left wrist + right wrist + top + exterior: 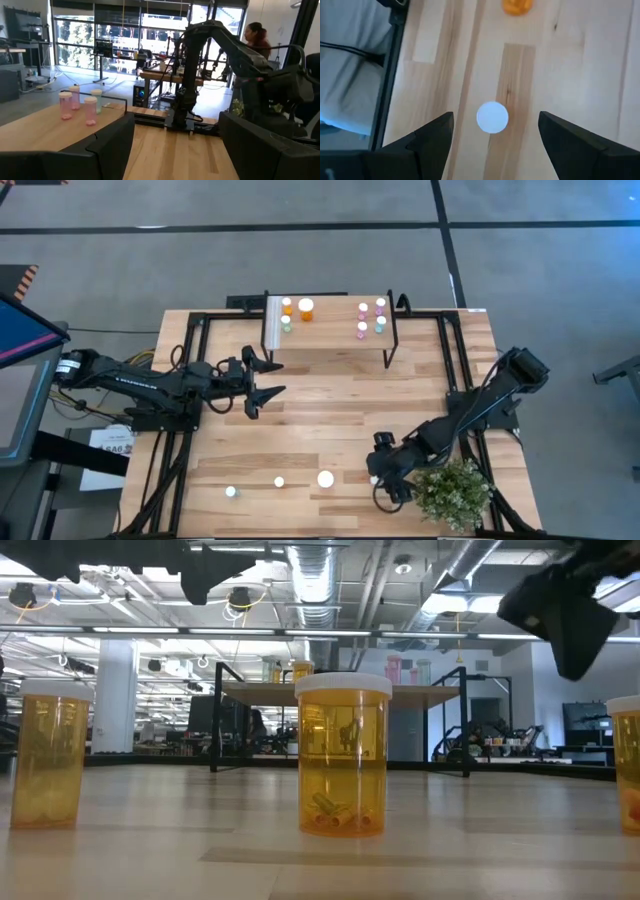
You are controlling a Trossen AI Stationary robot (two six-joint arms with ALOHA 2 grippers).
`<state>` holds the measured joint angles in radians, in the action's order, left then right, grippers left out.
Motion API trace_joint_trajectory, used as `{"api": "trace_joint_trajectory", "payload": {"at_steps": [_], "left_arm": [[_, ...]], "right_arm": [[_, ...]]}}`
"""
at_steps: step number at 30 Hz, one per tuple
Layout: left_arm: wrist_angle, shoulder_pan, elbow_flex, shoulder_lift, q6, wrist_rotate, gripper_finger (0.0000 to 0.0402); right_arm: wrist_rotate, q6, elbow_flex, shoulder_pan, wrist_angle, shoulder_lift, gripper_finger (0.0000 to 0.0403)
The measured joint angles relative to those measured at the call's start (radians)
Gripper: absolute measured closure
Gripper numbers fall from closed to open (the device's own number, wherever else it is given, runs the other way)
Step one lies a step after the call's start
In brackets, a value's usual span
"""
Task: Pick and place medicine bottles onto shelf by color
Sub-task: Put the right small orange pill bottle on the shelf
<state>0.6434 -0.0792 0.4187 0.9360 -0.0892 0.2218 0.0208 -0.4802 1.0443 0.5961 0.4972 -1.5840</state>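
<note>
orange bottles (342, 754) with white caps stand upright along the near edge of my tabletop (330, 405), three of them spaced apart between the near left corner and the middle. on the shelf (330, 338) at the far edge, more bottles are already set: orange ones (306, 309) toward its left end with a small green one beside them, pink and teal ones (370, 318) toward its right end.

my right claw (381, 477) hangs over the near edge, just beside the bushy green plant (453, 493) at the near right corner. its fingers are spread wide and pinch nothing. looking down past them, a white cap (492, 117) sits between the two fingers on the wood below, apart from both, and another orange bottle (517, 6) lies farther off.

my left claw (258, 383) waits over the left half of the tabletop, near the shelf's left end, also spread and empty. past its fingers i see pink bottles (90, 110) on the shelf plank, and a person (256, 39) in the room beyond.
</note>
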Motion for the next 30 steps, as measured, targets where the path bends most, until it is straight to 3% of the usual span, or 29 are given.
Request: {"api": "trace_joint_trajectory", "payload": {"at_steps": [16, 30], "left_arm": [[-0.009, 0.0, 0.0, 0.0, -0.001, 0.002, 0.0125], [-0.02, 0.0, 0.0, 0.0, -0.017, 0.019, 0.0125]], "right_arm": [[0.002, -0.001, -0.001, 0.006, -0.011, -0.108, 0.0098], [0.004, 0.002, 0.0, 0.006, -0.027, -0.113, 0.0201]]}}
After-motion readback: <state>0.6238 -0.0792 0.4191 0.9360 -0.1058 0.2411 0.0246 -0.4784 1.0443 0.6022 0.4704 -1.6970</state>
